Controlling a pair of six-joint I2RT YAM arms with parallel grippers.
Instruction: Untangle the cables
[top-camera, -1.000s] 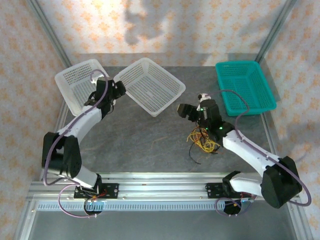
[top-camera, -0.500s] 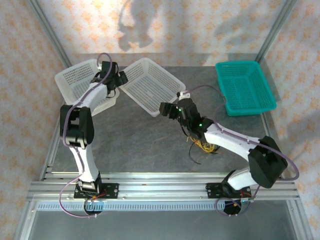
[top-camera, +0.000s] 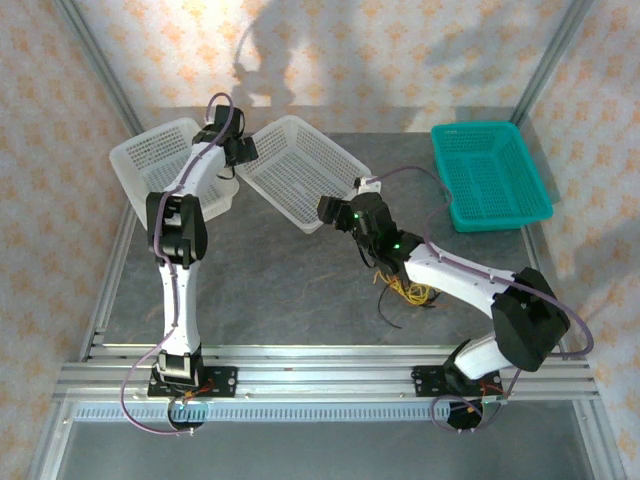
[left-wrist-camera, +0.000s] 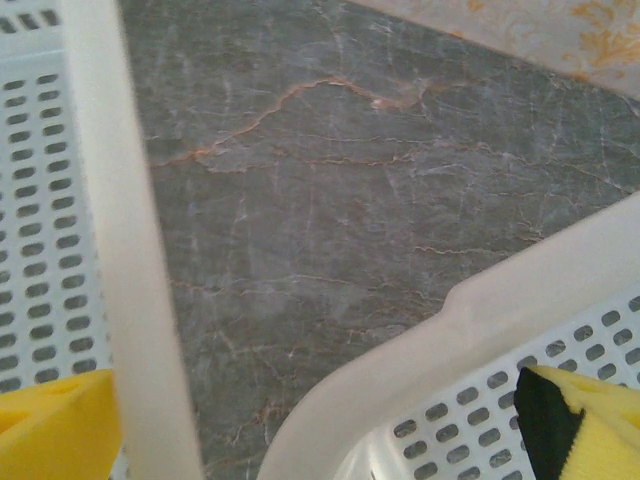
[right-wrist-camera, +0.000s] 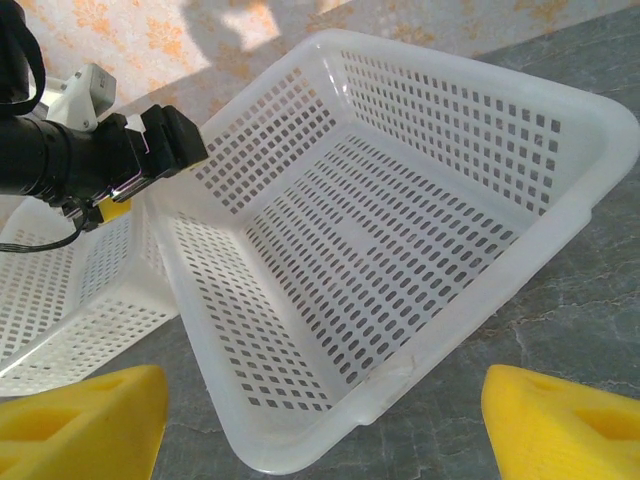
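Lying on the table (top-camera: 280, 290): the cables (top-camera: 408, 288), a loose knot of yellow, orange-brown and black wires in the lower right-centre of the top view, partly under the right arm's forearm, with one black strand trailing toward the lower left.
Cables and grippers: neither gripper touches the cables.
Left gripper (top-camera: 243, 152): at the upper left of the top view, arm stretched far out, over the gap between the two white baskets.
Left fingers: released and spread wide. In the left wrist view one yellow pad (left-wrist-camera: 50, 425) sits at the lower left over the left white basket (top-camera: 150, 165) and the other at the lower right over the middle white basket (top-camera: 300, 170), with nothing between them.
Right gripper (top-camera: 327, 210): centre of the top view, just beside the near corner of the middle white basket, up and left of the cables.
Right fingers: released. In the right wrist view the yellow pads (right-wrist-camera: 80, 425) sit at the two bottom corners, holding nothing, and face the tilted middle basket.
Teal basket (top-camera: 490, 175): upper right, well apart from the cables.
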